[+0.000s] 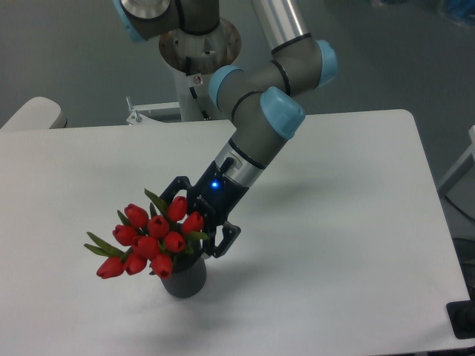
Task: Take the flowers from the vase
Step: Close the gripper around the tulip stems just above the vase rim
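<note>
Gripper (199, 222) spread wide, two dark fingers apart, nothing clamped between them. Angled down from the upper right, blue light lit on the wrist. One finger (174, 188) up near the top tulip buds, the other (225, 237) lower, just right of the bunch and above the vase rim. Right edge of the bunch seemingly between the fingers, though actual contact too hard to tell from this angle.

Flowers (152, 239) seated in the vase (185, 277), red buds and green leaves leaning out to the left, stems hidden inside. Vase upright on the white desk (349, 222), toward the front left.

Judged progress: approach nearly done, grasp not yet made, no lift begun. Left to do: close on the bunch low enough to catch the stems, then draw it up and out without tipping the vase.
</note>
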`<act>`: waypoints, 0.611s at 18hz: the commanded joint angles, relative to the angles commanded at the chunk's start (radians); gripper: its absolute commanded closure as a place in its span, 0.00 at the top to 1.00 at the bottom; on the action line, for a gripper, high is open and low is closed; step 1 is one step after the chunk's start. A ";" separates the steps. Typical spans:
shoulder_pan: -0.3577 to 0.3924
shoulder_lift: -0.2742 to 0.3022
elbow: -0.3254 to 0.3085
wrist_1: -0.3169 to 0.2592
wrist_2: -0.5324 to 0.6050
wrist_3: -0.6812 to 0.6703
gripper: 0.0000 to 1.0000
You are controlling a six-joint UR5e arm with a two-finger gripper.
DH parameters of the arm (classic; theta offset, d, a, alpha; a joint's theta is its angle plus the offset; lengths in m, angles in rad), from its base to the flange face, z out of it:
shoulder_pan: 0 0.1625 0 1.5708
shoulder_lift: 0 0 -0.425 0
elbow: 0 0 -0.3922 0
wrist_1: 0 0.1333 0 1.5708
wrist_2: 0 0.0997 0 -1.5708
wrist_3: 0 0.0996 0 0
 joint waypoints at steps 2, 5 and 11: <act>-0.002 -0.002 0.002 0.002 0.000 0.000 0.81; -0.008 -0.005 0.005 0.012 0.000 -0.002 0.67; -0.006 -0.005 0.009 0.012 0.000 0.000 0.52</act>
